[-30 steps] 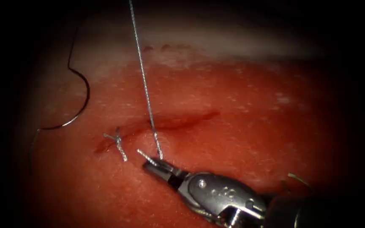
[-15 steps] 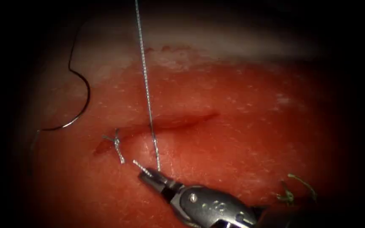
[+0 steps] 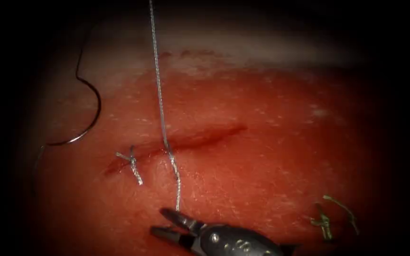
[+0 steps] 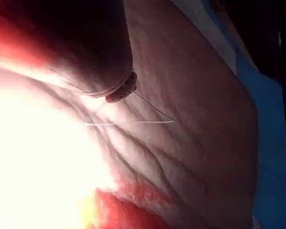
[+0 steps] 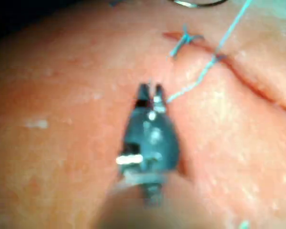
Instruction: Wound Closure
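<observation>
Right tool (image 3: 168, 224) sitting below cut (image 3: 186, 140), jaws wide, holding nothing; thread (image 3: 158, 99) end probably just freed; needle (image 3: 79, 114) lying left of cut.

Nothing readable here, honestly. The right hand (image 3: 164, 224) has some faint marks on its metal body in the endoscope view, maybe engraved characters, but they're too small and dim to make out.

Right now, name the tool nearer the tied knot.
Right. The right tool, open and empty, lies below the knot; the left tool is away over pale tissue, thread at its tip. The needle lies loose left of the cut.
</observation>
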Robot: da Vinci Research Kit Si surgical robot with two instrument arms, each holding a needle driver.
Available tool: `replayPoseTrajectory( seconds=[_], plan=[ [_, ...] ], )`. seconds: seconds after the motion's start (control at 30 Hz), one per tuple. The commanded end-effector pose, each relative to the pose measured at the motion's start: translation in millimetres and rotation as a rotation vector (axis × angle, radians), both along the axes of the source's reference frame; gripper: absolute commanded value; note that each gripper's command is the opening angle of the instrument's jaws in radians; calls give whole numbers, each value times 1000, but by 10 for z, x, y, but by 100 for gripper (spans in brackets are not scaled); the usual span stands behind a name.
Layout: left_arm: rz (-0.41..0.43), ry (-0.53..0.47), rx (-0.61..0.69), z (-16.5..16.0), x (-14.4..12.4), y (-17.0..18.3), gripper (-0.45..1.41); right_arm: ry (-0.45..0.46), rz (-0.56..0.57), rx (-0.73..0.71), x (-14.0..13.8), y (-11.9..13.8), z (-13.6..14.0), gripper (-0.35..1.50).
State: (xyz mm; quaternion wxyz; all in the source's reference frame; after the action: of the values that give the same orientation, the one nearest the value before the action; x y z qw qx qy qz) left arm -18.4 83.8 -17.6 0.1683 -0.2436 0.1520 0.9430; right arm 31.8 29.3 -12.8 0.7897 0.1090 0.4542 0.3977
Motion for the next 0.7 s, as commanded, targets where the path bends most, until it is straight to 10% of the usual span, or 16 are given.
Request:
replayPoseTrajectory(
  seconds=[0.03, 0.33, 0.7],
  plan=[
    [-10, -28, 48, 2, -7, -2, -35, 10, 8, 6, 2, 5, -6, 120],
    [-107, -293, 433, -44, -29, -93, -35, 35, 37, 25, -11, 36, -49, 130],
    [-206, -615, 495, -137, -11, -166, -35, 150, -99, 101, -14, 78, -90, 147]
  ],
)
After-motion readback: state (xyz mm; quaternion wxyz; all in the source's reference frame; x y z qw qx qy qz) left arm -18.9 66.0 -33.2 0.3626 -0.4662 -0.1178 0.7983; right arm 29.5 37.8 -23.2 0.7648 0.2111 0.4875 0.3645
